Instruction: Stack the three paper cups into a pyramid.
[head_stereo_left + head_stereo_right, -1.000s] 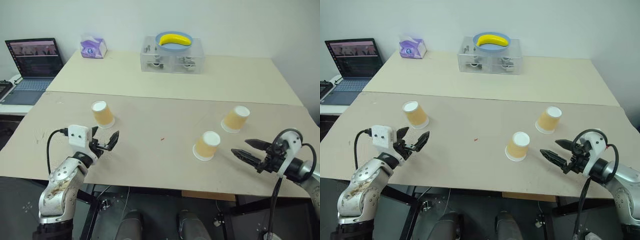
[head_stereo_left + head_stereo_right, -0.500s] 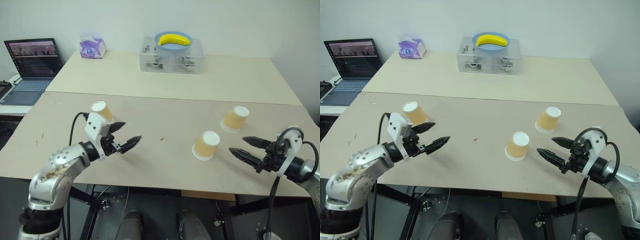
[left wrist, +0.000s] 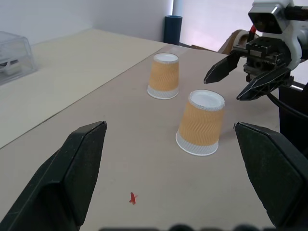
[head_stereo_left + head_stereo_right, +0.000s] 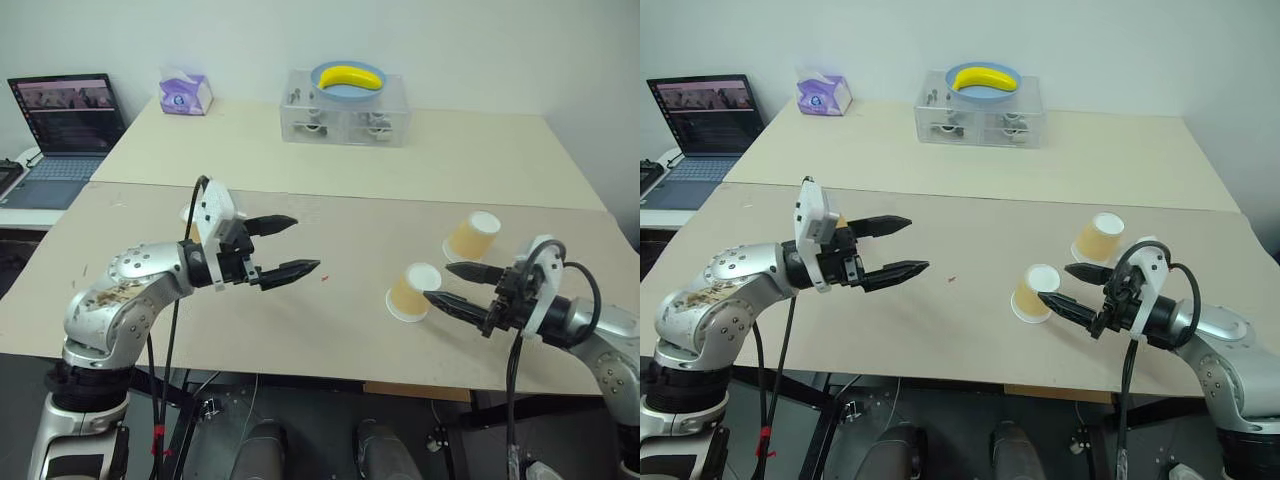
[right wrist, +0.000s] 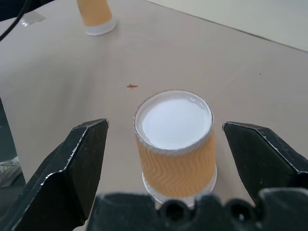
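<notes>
- The three paper cups all stand upside down on the tan table (image 4: pixel 330 320), each one alone. Nothing is stacked yet.
- One cup, the near cup (image 4: pixel 413 292), is on the right side, close to the front edge. The far cup (image 4: pixel 471 237) is just behind it, a little more to the right.
- The third cup (image 5: pixel 96 16) is well apart from them on the left side, mostly hidden behind the left arm in the head views.
- The right gripper (image 4: pixel 455 287) has its two fingers wide apart. It holds nothing. It points at the near cup, just beside it, with the cup lined up between the fingers in the right wrist view.
- The left gripper (image 4: pixel 285 246) is also wide apart and empty. It hangs above the middle of the table, pointing toward the two right cups.
- I think the step in hand is reaching for the near cup.
- Next, the right gripper should slide around the cup and squeeze softly, so the paper does not crush.
</notes>
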`<state>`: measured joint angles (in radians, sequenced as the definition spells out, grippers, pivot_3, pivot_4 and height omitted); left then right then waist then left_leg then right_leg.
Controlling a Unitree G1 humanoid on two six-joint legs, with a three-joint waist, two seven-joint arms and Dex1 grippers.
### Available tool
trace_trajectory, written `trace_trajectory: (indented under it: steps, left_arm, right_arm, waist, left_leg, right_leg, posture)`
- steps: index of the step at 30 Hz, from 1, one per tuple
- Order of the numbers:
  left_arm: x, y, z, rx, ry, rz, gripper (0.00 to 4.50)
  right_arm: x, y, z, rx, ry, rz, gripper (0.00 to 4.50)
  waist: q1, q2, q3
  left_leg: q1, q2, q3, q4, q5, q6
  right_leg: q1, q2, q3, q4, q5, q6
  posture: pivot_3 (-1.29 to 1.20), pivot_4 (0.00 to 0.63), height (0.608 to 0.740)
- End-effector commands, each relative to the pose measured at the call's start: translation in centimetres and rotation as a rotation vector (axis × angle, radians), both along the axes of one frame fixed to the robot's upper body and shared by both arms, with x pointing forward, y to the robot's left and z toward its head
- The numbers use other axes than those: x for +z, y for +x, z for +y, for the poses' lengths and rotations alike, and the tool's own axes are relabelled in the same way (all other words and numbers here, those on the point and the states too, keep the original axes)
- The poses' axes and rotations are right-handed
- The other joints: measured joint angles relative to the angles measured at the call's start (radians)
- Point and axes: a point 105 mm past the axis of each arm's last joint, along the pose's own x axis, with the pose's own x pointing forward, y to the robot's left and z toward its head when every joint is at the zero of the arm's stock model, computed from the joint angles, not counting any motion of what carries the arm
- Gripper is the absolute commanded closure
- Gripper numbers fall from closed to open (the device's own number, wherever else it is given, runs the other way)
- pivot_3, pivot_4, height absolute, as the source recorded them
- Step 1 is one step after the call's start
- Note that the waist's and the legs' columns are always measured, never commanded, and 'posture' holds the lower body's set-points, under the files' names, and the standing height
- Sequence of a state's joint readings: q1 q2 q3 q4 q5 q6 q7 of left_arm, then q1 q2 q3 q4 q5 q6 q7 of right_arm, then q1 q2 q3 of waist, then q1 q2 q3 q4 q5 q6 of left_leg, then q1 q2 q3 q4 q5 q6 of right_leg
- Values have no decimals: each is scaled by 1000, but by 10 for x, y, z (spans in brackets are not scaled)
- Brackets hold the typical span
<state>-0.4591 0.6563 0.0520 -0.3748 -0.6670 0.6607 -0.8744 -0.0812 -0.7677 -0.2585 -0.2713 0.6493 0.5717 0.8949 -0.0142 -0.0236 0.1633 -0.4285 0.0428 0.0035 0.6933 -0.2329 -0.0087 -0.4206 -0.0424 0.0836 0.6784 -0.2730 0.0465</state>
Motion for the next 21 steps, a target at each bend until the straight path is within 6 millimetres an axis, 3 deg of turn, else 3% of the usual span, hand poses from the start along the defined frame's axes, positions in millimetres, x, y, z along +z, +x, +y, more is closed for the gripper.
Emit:
trace_trajectory:
  steps: [1,13,21]
  left_arm:
    - [6,-4,1,-15,13,-37,0]
    - [3,-3,6,1,7,-14,0]
    - [3,-6,16,23,16,8,0]
  right_arm:
    - [10,2,-1,9,5,-57,13]
    - [1,5,14,65,27,-45,13]
    - [-5,20,19,81,16,-55,13]
  waist:
    - [0,0,0]
    - [-1,0,0]
    - [-2,0,0]
  left_leg:
    - [0,0,0,0,0,0]
    - [0,0,0,0,0,0]
    - [0,0,0,0,0,0]
  right_leg:
    - [0,0,0,0,0,0]
    - [0,0,0,0,0,0]
    - [-1,0,0,1,0,0]
  posture:
    - [0,150,694]
    - [0,150,694]
    - [0,150,694]
